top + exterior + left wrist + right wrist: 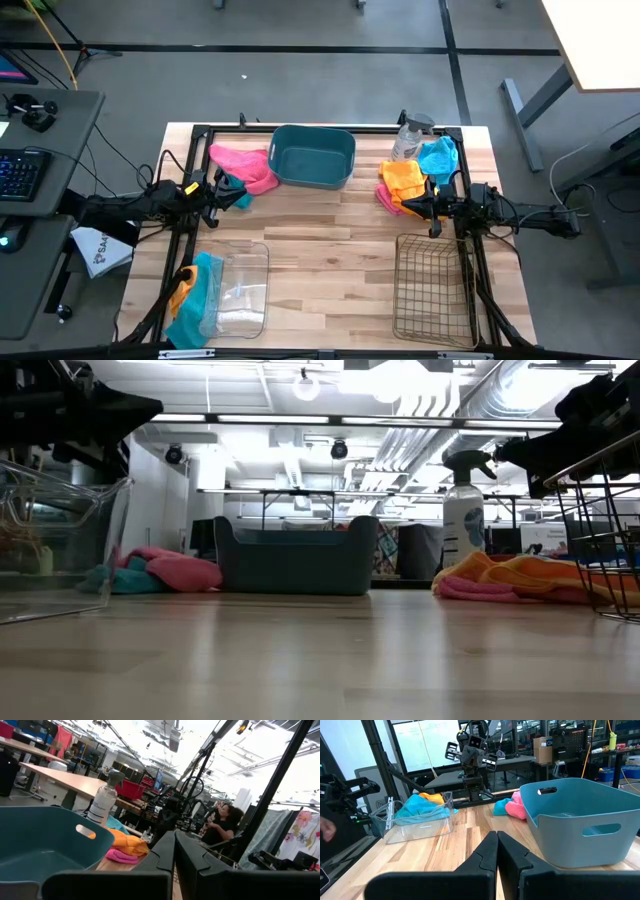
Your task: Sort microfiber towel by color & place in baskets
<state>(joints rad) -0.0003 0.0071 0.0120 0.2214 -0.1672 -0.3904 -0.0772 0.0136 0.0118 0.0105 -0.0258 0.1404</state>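
Note:
The teal tub (312, 155) stands at the far middle of the table. The clear bin (240, 290) is at the near left, with a teal towel (200, 295) and an orange one (181, 285) draped over its left end. The bronze wire basket (432, 290) is at the near right. A pink towel (245, 168) lies on a teal one (238, 197) left of the tub. Orange (405, 178), blue (438, 158) and pink (386, 197) towels are heaped right of it. My left gripper (174, 834) hovers shut by the pink towel. My right gripper (497, 834) hovers shut by the orange heap. Neither holds anything.
A clear spray bottle (412, 135) stands at the far right, behind the heap. Black frame rails (190, 240) run along both sides of the table. Bare wood (330, 250) lies between the bin and the wire basket. A person (222, 822) sits in the room beyond the table.

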